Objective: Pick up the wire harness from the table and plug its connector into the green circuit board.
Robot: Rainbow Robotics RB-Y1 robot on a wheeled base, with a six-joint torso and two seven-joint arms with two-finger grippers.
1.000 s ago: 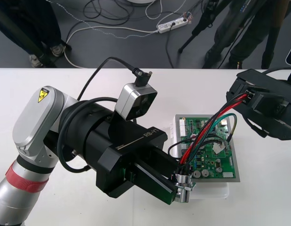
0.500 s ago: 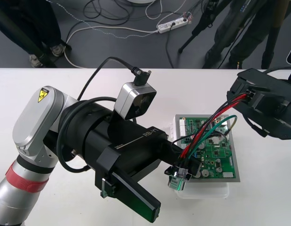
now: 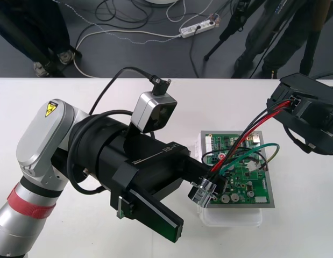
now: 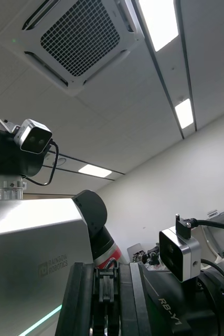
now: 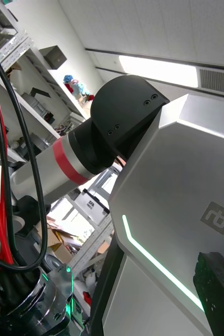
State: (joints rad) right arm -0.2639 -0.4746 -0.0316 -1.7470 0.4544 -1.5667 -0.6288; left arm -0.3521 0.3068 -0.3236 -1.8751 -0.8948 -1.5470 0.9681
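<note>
Green board [image 3: 247, 185] — harness [image 3: 247, 136] strung above it

harness [image 3: 243, 141] aloft over green board [image 3: 246, 185]

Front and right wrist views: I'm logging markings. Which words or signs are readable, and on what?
"RB-Y1": black body of the left gripper.
"RAINBOW ROBOTICS": silver panel.
Yellow lightning warning sign: left arm's silver link.
Print on the green circuit board: too small to read.
</note>
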